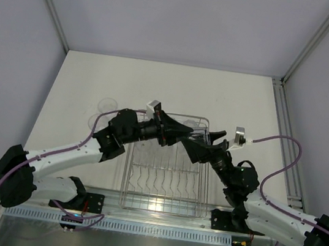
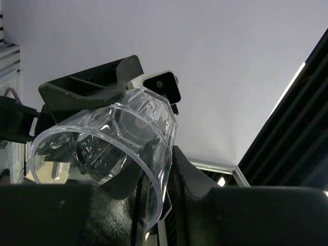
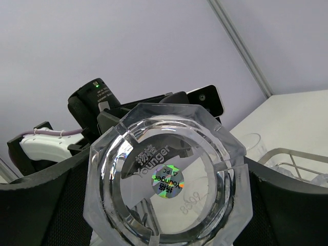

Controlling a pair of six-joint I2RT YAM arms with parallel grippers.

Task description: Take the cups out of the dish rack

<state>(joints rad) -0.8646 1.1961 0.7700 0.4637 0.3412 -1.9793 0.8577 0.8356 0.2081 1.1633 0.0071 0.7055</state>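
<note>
One clear cup (image 1: 194,137) hangs in the air over the back of the silver wire dish rack (image 1: 125,179), between both grippers. My left gripper (image 1: 180,131) is shut on the cup's rim: in the left wrist view the wall of the cup (image 2: 128,138) is pinched between the two black fingers of that gripper (image 2: 166,171). My right gripper (image 1: 203,146) is closed round the cup's octagonal base (image 3: 169,179), a finger pressed on each side (image 3: 166,218). More clear cups show faintly in the rack's back right corner (image 3: 318,180).
Clear cups (image 1: 106,104) stand on the white table left of the rack; one also shows in the right wrist view (image 3: 251,144). The rack's row of curved prongs (image 1: 165,182) lies below the arms. Grey walls enclose the table, with a metal rail on the right (image 1: 285,141).
</note>
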